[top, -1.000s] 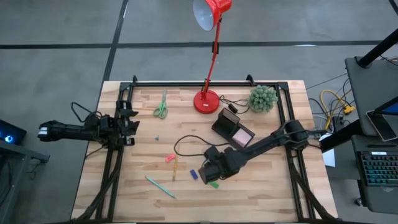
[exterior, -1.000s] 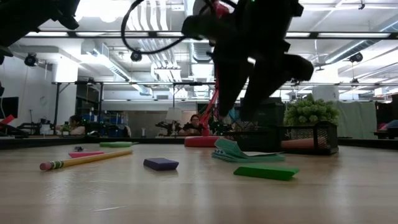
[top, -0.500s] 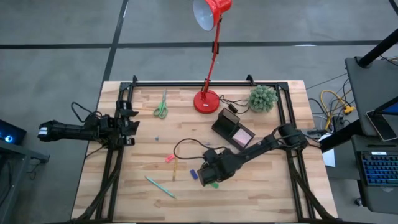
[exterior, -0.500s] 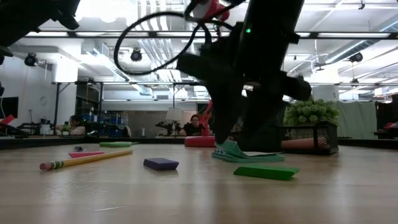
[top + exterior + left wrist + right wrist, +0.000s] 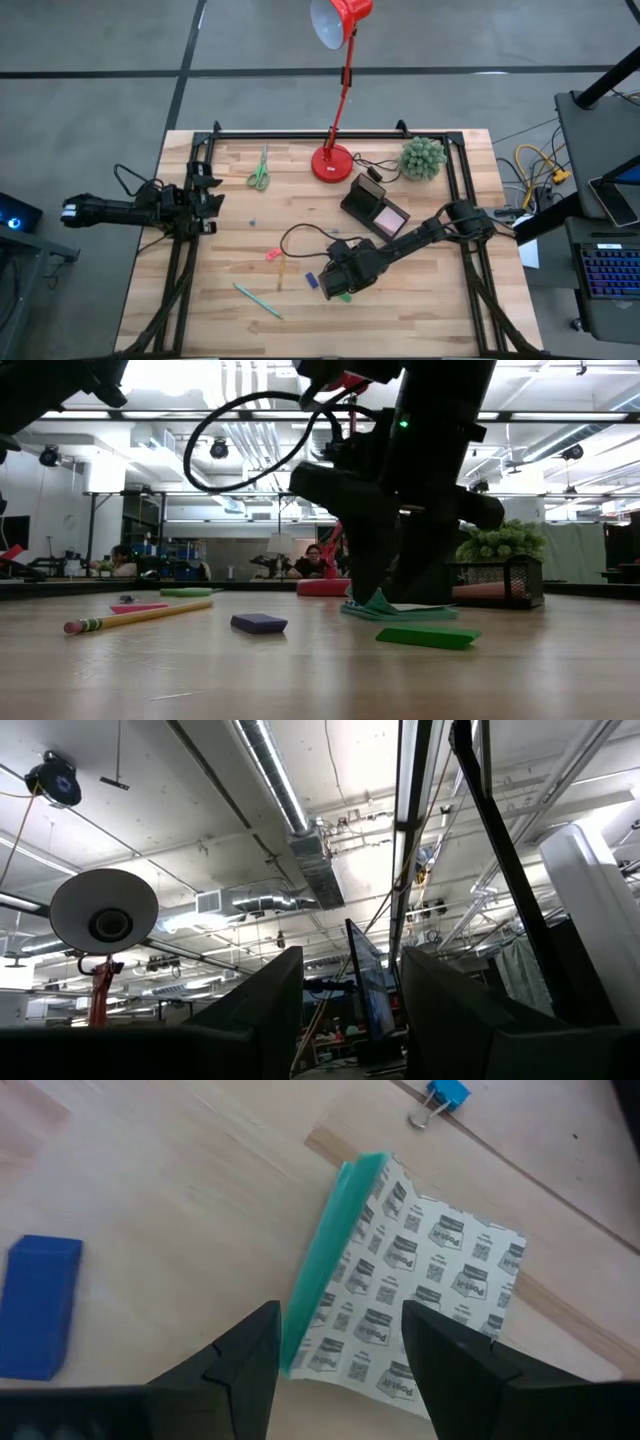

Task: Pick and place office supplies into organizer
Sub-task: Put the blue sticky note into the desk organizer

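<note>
A teal sticky-note pad (image 5: 330, 1290) lies on the table with one edge raised and its pale patterned sheet (image 5: 430, 1290) spread beside it. My right gripper (image 5: 340, 1370) is open just over it, one finger on each side of the teal edge; the low view shows the fingers down near the pad (image 5: 395, 610). A blue piece (image 5: 40, 1320) and a green piece (image 5: 428, 636) lie close by. The black organizer (image 5: 362, 198) holds a pink pad (image 5: 389, 216). My left gripper (image 5: 350, 1010) waits open at the table's left edge, pointing up. My right gripper comes from above, slanting down, and its fingers (image 5: 240, 1370) straddle the pad's raised teal edge (image 5: 310, 1330). Whether either finger touches the pad, I cannot tell. The pad rests on the table.
A pink piece (image 5: 273, 254), a yellow pencil (image 5: 281, 270) and a teal pen (image 5: 257, 299) lie left of the right gripper. Green scissors (image 5: 260, 170), the red lamp base (image 5: 332, 162) and a green plant (image 5: 423, 158) stand at the far side. A blue clip (image 5: 440, 1100) lies beyond the pad.
My right gripper has sunk toward the table and come down over the teal pad, shifting a little toward the left edge. The pad and the pieces around it have stayed in place.
</note>
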You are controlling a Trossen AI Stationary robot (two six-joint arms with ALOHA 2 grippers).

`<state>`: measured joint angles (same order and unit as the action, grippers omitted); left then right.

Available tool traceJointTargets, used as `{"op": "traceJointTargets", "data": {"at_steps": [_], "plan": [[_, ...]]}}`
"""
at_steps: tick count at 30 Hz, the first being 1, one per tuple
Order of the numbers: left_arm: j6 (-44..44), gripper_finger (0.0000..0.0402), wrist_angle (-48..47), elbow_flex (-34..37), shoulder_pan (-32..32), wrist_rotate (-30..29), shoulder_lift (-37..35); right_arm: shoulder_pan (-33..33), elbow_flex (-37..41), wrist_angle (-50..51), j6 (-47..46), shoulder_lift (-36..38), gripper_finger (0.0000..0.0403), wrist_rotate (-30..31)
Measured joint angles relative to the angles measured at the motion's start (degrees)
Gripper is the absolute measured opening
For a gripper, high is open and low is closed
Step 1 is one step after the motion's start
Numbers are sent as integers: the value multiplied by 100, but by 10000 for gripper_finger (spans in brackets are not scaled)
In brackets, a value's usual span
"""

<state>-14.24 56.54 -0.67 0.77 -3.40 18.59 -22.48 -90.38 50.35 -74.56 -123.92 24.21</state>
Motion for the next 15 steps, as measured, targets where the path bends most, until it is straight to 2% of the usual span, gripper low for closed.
{"op": "traceJointTargets", "data": {"at_steps": [12,15], "plan": [[0,156,-1,0,1,1,-9,0,75,2,5,0,198,-27],[0,156,1,0,-1,-2,-9,0,79,1,21,0,187,-93]]}}
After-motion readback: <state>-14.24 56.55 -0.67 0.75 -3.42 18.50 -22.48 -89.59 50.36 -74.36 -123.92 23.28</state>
